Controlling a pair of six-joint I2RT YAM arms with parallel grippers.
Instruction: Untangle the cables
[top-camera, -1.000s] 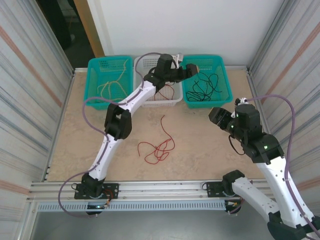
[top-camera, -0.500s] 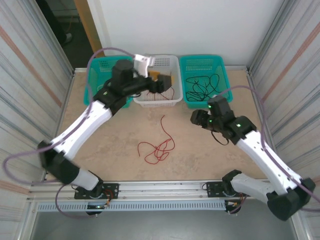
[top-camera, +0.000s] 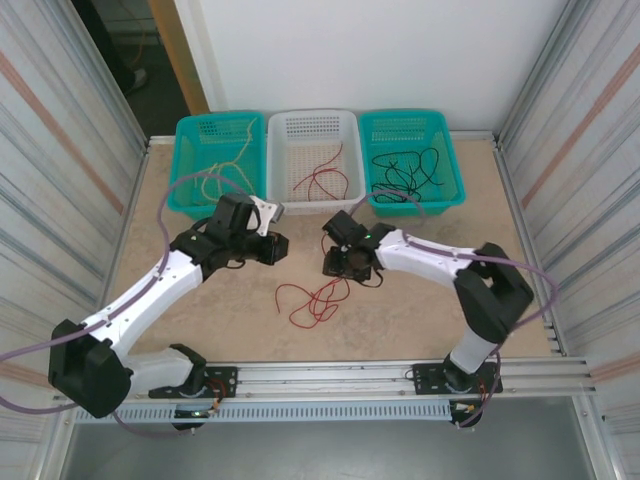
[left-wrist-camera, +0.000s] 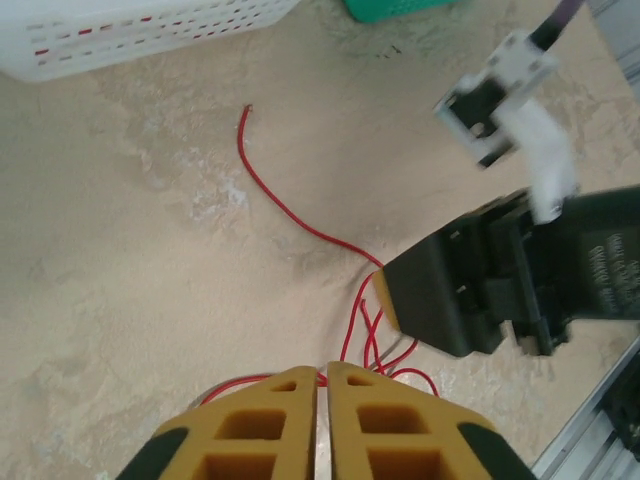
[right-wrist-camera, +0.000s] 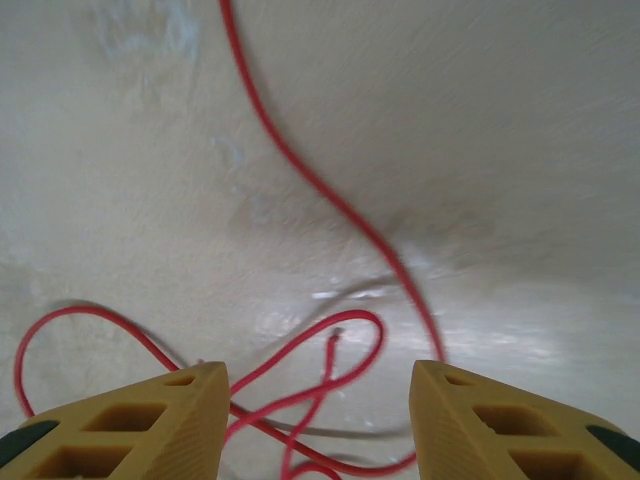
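Note:
A tangle of red cables (top-camera: 315, 298) lies on the table's middle, one strand running up towards the baskets. My left gripper (top-camera: 273, 246) hovers just left of it; in its wrist view the yellow fingers (left-wrist-camera: 322, 368) are shut with nothing seen between them, and the red cable (left-wrist-camera: 290, 205) passes beyond the tips. My right gripper (top-camera: 341, 263) hangs low over the tangle's upper right. Its fingers (right-wrist-camera: 318, 375) are open and straddle a loop of red cable (right-wrist-camera: 345, 340). The right gripper's dark body (left-wrist-camera: 450, 295) also shows in the left wrist view.
Three baskets line the back edge: a teal one (top-camera: 196, 130) with a yellow cable (top-camera: 222, 168), a white one (top-camera: 300, 128) with a red cable (top-camera: 322, 180), and a teal one (top-camera: 440, 130) with black cables (top-camera: 405, 172). Corrugated walls stand on both sides.
The left arm swung back from the white basket to hover over the table beside the red tangle. The right arm swept left from the right side to hover over the tangle.

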